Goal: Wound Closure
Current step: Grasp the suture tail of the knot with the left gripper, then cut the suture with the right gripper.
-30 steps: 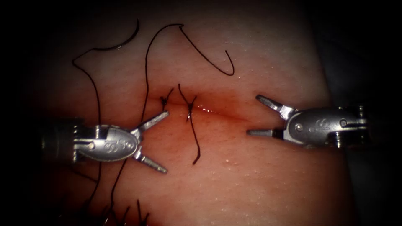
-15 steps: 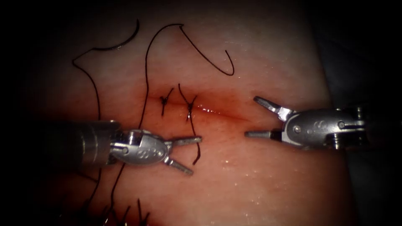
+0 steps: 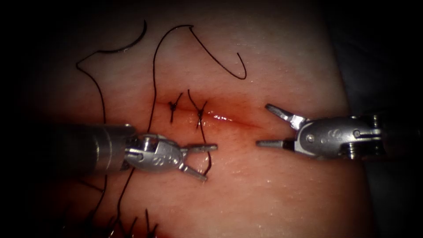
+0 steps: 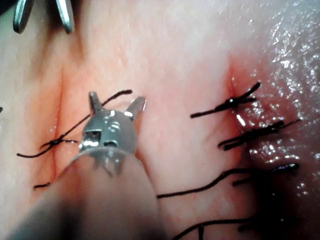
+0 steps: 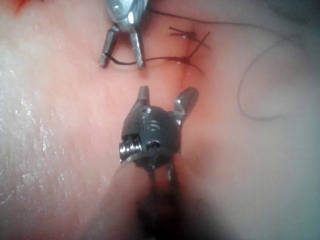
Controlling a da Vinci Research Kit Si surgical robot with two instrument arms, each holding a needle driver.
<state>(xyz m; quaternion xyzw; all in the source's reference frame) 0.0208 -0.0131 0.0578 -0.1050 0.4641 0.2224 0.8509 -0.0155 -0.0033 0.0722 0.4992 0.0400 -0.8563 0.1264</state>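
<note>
The cut (image 3: 229,118) runs across the tissue (image 3: 273,194), with two knotted stitches (image 3: 199,113) at its left end. My left tool (image 3: 210,162) is below the cut, jaws open on either side of the loose thread tail (image 3: 208,164) that hangs from the second stitch; it grips nothing. In the left wrist view the left tool (image 4: 116,102) stands over that tail (image 4: 120,94). My right tool (image 3: 262,125) is at the cut's right end, open and empty; the right wrist view shows the right tool (image 5: 165,95) the same. The curved needle (image 3: 132,43) lies free on the tissue at the upper left.
Long thread (image 3: 153,79) loops from the needle across the upper tissue and down the left side. Several older stitches (image 4: 250,132) and cut thread ends (image 3: 147,224) sit on the tissue near the lower left edge. Red fluid (image 3: 220,115) wets the cut.
My left tool has moved right and down from beside the first stitch to the hanging thread tail, its jaws narrower around it. The right tool has drifted slightly left.
</note>
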